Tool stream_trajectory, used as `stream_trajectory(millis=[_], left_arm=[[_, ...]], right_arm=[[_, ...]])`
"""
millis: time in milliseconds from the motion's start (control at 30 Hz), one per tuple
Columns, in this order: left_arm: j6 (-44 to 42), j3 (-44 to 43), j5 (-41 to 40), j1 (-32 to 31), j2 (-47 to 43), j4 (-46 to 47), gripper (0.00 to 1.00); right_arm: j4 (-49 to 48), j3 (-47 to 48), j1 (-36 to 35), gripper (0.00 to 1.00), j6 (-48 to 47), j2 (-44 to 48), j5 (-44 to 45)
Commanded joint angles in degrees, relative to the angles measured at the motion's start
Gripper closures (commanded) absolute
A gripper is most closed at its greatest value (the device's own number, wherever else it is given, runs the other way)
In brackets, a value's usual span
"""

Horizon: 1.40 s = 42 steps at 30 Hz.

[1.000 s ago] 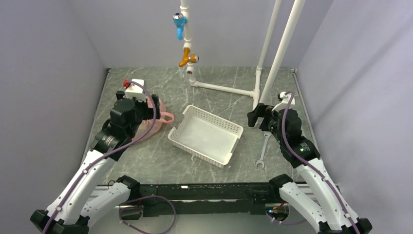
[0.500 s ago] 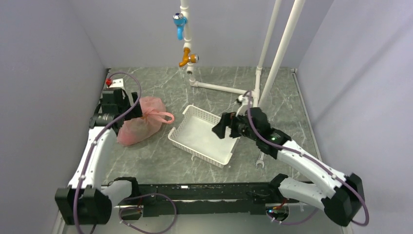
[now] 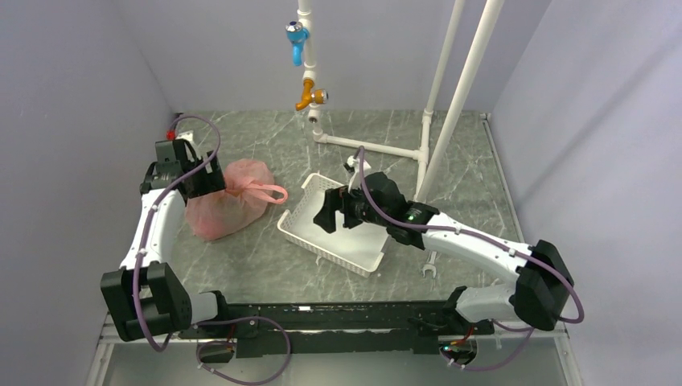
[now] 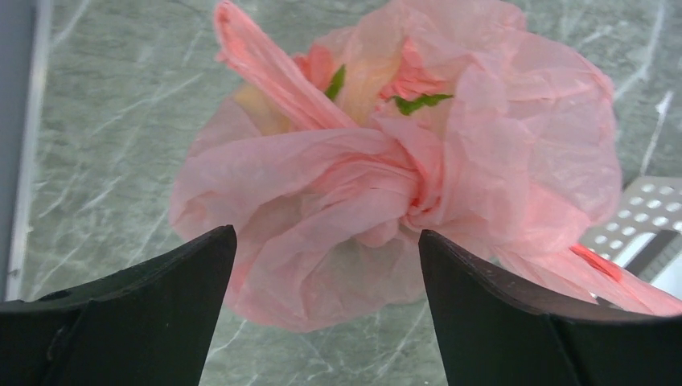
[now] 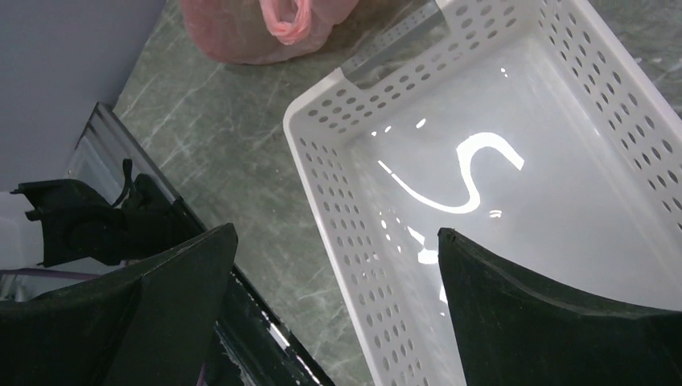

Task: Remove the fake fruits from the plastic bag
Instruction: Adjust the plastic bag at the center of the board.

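The pink plastic bag [image 3: 229, 205] lies bunched and knotted on the table's left side, its loop handle pointing right. In the left wrist view the bag [image 4: 402, 161] fills the frame; green bits and a pale yellow shape show through it, the fruits otherwise hidden. My left gripper [image 3: 203, 178] is open, just at the bag's far-left edge; the bag sits between and beyond its fingers [image 4: 326, 265]. My right gripper [image 3: 326, 219] is open and empty above the white basket's left part, its fingers high over the basket's inside.
The white slotted basket [image 3: 378, 259] stands empty mid-table. A wrench [image 3: 432, 256] lies right of it. White pipes [image 3: 370, 146] with a blue tap [image 3: 297, 39] and an orange tap [image 3: 310, 94] stand at the back. Grey walls close in the table.
My right arm has swung left from the right side to over the basket. My left arm has drawn back off the bag to its far-left edge, uncovering it.
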<state>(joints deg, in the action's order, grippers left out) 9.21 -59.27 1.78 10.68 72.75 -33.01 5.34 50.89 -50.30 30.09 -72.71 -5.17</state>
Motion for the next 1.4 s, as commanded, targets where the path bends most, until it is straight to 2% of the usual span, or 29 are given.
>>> stream_trajectory(millis=[0, 167, 300, 700, 767, 867, 1100, 1200, 1367], left_arm=[[-2.60, 1.63, 7.77, 0.04, -0.80, 3.37, 0.07], [-1.83, 0.46, 10.92, 0.01, 2.93, 2.32, 0.10], [-1.74, 0.70, 10.91, 0.02, 3.68, 2.60, 0.30], [-3.01, 0.76, 4.04, -1.44, 5.85, 1.63, 0.55], [-3.06, 0.72, 4.68, -1.58, 6.01, 1.40, 0.67], [-2.25, 1.74, 6.03, -1.61, 4.26, 1.48, 0.99], [2.47, 4.23, 9.97, -2.61, -3.70, -1.29, 1.00], [4.24, 4.99, 11.47, -2.61, -8.02, -2.09, 1.00], [5.95, 11.00, 18.99, -2.60, -13.46, 1.67, 1.00]], right_arm=[[-3.85, 4.92, -0.90, 0.00, -1.10, -3.07, -1.90], [-5.83, 7.40, -1.52, 0.00, 0.08, -6.32, -4.64], [-7.86, 7.66, -2.34, 0.00, 1.15, -7.68, -5.59], [-8.72, 5.83, -4.15, 0.00, 1.90, -7.18, -3.38], [-8.73, 5.88, -4.33, 0.00, 1.82, -7.21, -2.94], [-8.32, 6.35, -4.61, 0.00, 1.50, -7.74, -2.11], [-1.44, 15.34, -6.58, 0.00, -0.65, -13.45, 4.45], [-0.59, 19.63, -7.77, 0.01, 1.63, -15.98, 8.05], [-0.11, 28.02, -10.04, 0.09, 4.88, -22.01, 10.73]])
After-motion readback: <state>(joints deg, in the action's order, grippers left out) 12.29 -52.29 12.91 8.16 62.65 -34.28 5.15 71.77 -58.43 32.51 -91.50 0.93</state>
